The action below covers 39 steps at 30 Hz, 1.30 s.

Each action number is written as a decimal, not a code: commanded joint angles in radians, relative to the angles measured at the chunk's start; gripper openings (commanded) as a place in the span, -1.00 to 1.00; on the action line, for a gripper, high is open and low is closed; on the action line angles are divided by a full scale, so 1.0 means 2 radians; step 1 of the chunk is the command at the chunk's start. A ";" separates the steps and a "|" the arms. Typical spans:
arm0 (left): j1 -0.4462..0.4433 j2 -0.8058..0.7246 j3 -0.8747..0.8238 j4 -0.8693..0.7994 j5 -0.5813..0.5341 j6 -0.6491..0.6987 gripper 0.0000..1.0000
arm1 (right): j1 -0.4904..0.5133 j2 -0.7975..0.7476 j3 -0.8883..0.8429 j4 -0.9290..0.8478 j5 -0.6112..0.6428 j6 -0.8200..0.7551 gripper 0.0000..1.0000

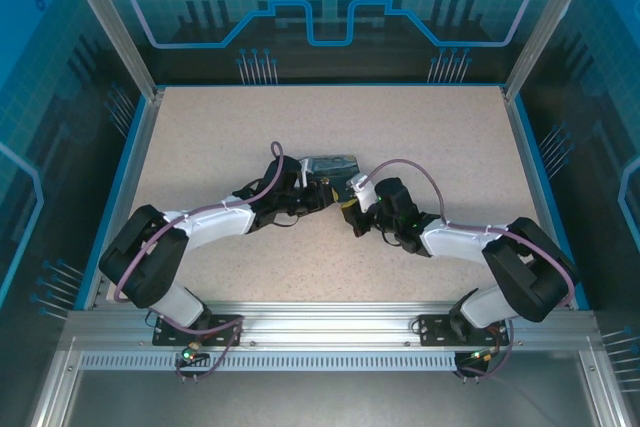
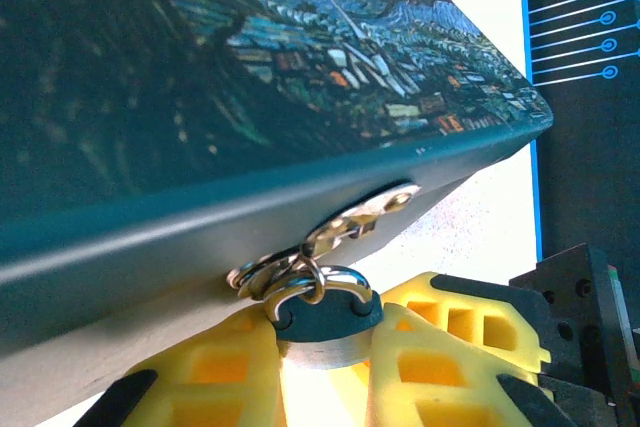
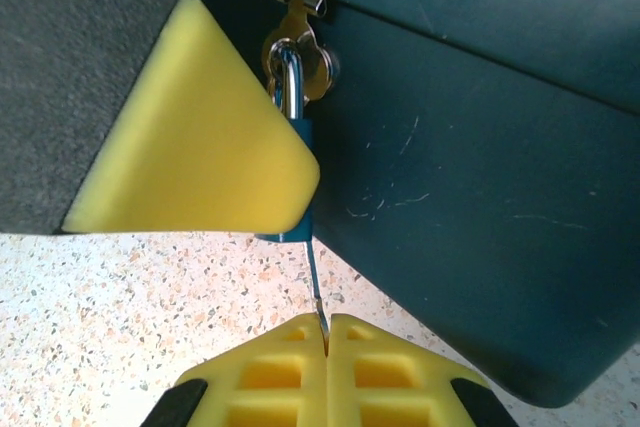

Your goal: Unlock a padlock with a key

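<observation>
Two steps of the job look done to me, and the views back that up one by one.

From the top camera, both arms meet over the middle of the table (image 1: 200,127). The left gripper (image 1: 318,195) and right gripper (image 1: 352,215) sit close together at the near side of the box (image 1: 332,162). The lock is too small to make out from up there.

On the left wrist camera, the padlock (image 2: 325,322) hangs from the hasp (image 2: 370,212) on the box's front edge. Your left gripper (image 2: 330,352) has narrowed its yellow fingers (image 2: 450,337) onto the lock body from both sides, bracing it. The shackle (image 2: 345,275) loops through the hasp and looks closed, so count nothing as unlocked yet.

On the right wrist camera, your right gripper (image 3: 328,332) is closed tight on the key (image 3: 315,292), pinching its end. The thin blade runs up from the fingertips to the underside of the padlock (image 3: 303,132). You can't tell whether the tip has entered the keyway, or how deep, because a left-gripper finger (image 3: 200,147) hides most of the body.

So the lock is steadied, and the key is gripped and brought to it. By my judgement you have yet to seat the key fully, turn it and free the shackle.
</observation>
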 commanded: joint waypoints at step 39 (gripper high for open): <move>-0.004 -0.029 -0.004 0.023 0.006 -0.029 -0.74 | -0.003 -0.040 -0.031 0.020 -0.035 0.005 -1.00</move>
